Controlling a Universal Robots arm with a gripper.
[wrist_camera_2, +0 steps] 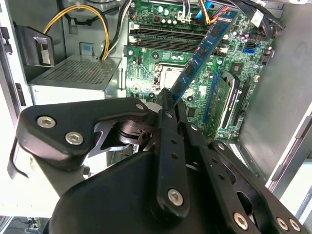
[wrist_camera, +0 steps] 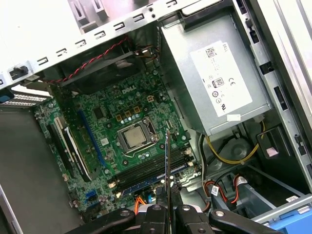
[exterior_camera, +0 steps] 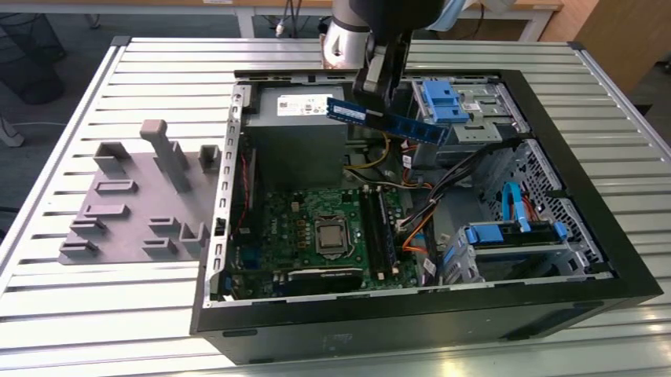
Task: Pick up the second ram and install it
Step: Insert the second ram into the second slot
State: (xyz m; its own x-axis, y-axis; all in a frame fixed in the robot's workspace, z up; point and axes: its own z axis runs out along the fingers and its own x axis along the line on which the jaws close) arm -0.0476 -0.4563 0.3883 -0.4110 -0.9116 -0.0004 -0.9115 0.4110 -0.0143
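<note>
A grey moulded fixture (exterior_camera: 137,200) is sitting on the slatted table (exterior_camera: 63,314), outside the open computer case (exterior_camera: 419,314) and well to the exterior view's left of the motherboard (exterior_camera: 314,228). Inside the case, the silver power supply (exterior_camera: 298,126) is lying just beside the motherboard. Further right, the gripper (exterior_camera: 379,106) is reaching down into the case and clenching the second ram (exterior_camera: 394,122), its fingers (wrist_camera_2: 170,146) pinching the stick's flat faces. The blue stick is hanging tilted in the air above the motherboard, apart from it. In the second wrist view the stick (wrist_camera_2: 204,48) is stretching away from the gripper (wrist_camera_2: 168,100) across the green board. In the first wrist view it (wrist_camera: 167,161) is showing edge-on over the memory slots (wrist_camera: 151,170), near the processor socket (wrist_camera: 134,136). To the exterior view's right of the motherboard, a blue drive latch (exterior_camera: 441,102) is sitting on its bay.
</note>
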